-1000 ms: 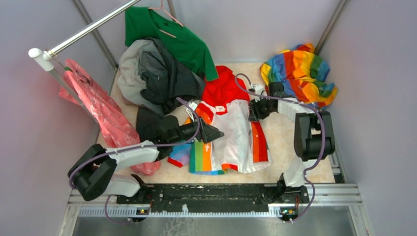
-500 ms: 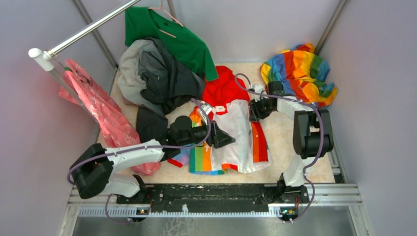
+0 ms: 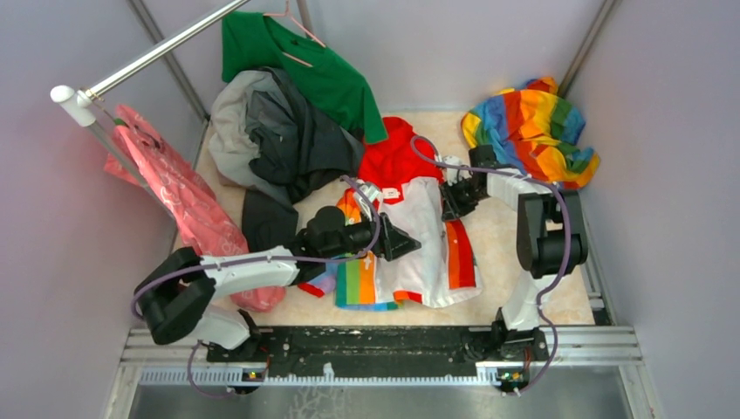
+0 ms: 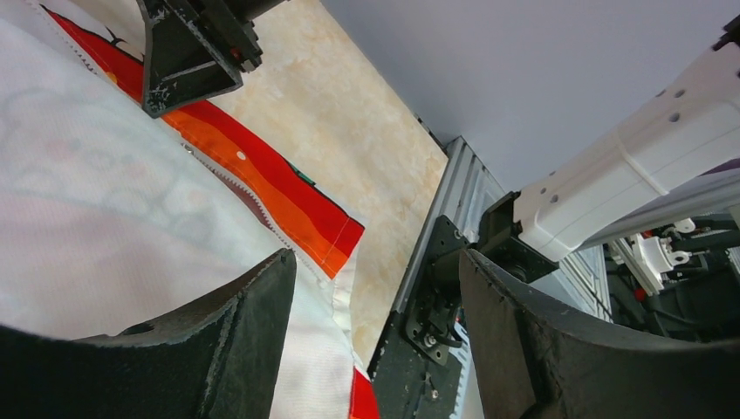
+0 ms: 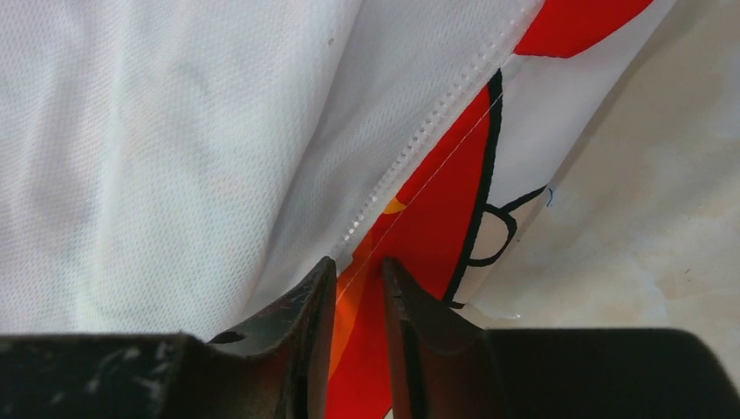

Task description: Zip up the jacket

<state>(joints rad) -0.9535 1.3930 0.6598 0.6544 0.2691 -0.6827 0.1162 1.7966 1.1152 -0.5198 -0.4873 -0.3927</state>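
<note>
I'm looking at a beige table point(image 3: 502, 240) walled in by pale panels point(image 3: 436, 44). The jacket point(image 3: 417, 240) lies at the table's middle, red hood away from the arms, front open, with the orange-red zipper strip point(image 3: 460, 249) along its right edge. My right gripper point(image 5: 358, 266) is down on the upper end of that strip. Its jaws are narrow and the white teeth run into the slit between them; I can't tell whether they pinch cloth. My left gripper point(image 3: 408, 247) hangs over the white panel, jaws wide, holding nothing. Farther out are a rainbow cloth point(image 3: 532, 131) at far right, a grey pile point(image 3: 279, 135) and green shirt point(image 3: 305, 65) at far left, and a pink garment point(image 3: 174, 196) by the rail point(image 3: 157, 51).
</note>
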